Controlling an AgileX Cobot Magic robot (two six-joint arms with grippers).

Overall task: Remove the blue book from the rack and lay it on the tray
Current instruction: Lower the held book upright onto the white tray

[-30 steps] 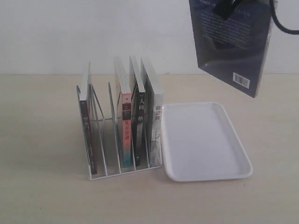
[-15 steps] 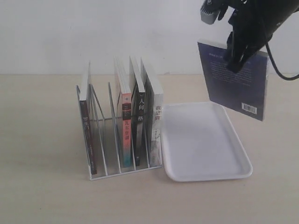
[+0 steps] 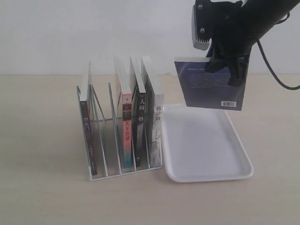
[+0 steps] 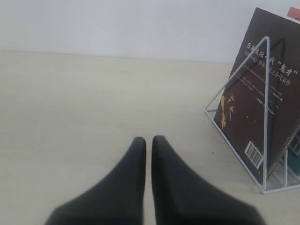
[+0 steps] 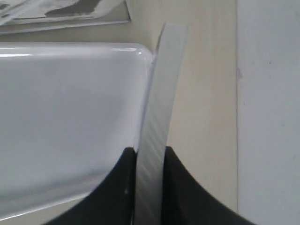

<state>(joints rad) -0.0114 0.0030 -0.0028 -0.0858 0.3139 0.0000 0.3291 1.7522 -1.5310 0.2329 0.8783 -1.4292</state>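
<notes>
Right hand (image 3: 228,70): it is pinching the top edge of the thin dark blue paperback book (image 3: 211,84) between narrow black fingers, so the book is hanging upright with its barcoded back cover facing the room.
Book's place: it is hanging in the air, out of the rack, above the far end of the flat white plastic tray (image 3: 208,179) and touching nothing but the hand.
Wrist look-down: the pale page edge (image 5: 157,117) is lining up near the tray's rounded corner (image 5: 70,117), so I judge it needs tipping flat as it is lowered.
Left hand (image 4: 147,145): it is resting low over the pale wooden worktop (image 3: 42,140), fingers nearly together, holding nothing.
Silver-grey metal wire rack (image 3: 101,140): it is keeping the other books upright, beside the tray.
</notes>
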